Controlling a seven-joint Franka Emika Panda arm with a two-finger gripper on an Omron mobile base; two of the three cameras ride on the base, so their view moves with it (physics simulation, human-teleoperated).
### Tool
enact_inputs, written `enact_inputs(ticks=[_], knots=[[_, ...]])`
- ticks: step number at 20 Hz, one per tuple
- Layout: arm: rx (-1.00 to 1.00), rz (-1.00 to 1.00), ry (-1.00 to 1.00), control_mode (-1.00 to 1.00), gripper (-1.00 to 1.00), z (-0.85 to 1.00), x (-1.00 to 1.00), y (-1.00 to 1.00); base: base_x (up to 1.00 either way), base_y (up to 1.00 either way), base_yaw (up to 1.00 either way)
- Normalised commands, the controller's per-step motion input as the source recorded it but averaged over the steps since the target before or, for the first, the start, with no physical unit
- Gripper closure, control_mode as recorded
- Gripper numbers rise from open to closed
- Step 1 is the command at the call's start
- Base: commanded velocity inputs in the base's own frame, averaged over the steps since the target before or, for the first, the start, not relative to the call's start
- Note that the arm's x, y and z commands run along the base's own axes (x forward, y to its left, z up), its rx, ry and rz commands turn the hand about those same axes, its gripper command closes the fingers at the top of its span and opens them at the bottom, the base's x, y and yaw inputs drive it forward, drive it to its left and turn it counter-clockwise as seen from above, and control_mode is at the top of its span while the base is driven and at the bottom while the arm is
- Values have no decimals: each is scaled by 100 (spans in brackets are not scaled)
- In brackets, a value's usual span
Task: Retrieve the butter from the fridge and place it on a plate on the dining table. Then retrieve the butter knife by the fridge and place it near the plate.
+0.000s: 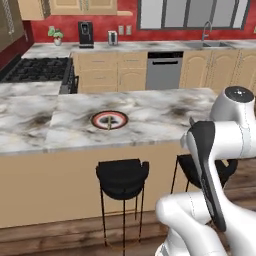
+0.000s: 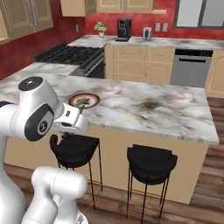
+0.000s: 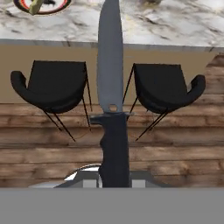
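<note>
The butter knife (image 3: 111,87) fills the middle of the hand view: black handle low, grey blade pointing up toward the dining table (image 3: 175,26). My gripper (image 2: 78,114) is shut on the handle and hovers at the near edge of the dining table (image 2: 144,105), above the stools. The knife (image 2: 82,109) shows as a thin dark sliver just short of the plate (image 2: 87,99). That red-rimmed plate (image 1: 117,119) lies on the marble top (image 1: 160,112) with the olive-yellow butter (image 1: 108,123) on it. Plate (image 3: 61,5) and butter (image 3: 36,5) also sit at the hand view's top left. The fridge is out of view.
Two black stools (image 1: 122,175) (image 2: 151,162) stand against the island's tan base, under the overhang. Behind the island are a black stove (image 1: 37,70), a grey dishwasher (image 1: 164,70), a coffee machine (image 1: 85,34) and a sink (image 1: 207,44). Wooden floor lies on my side.
</note>
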Motion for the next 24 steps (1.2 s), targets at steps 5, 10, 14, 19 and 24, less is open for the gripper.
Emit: enact_inputs(ticks=[5, 10, 14, 19, 24], knots=[[0, 0, 0, 100, 100, 0, 0, 0, 57, 52, -9], [0, 0, 0, 100, 100, 0, 0, 0, 58, 26, -6], [0, 0, 0, 100, 100, 0, 0, 0, 43, 1, -10], [0, 0, 0, 100, 100, 0, 0, 0, 43, 0, -10], [0, 0, 0, 100, 100, 0, 0, 0, 63, 0, -4]])
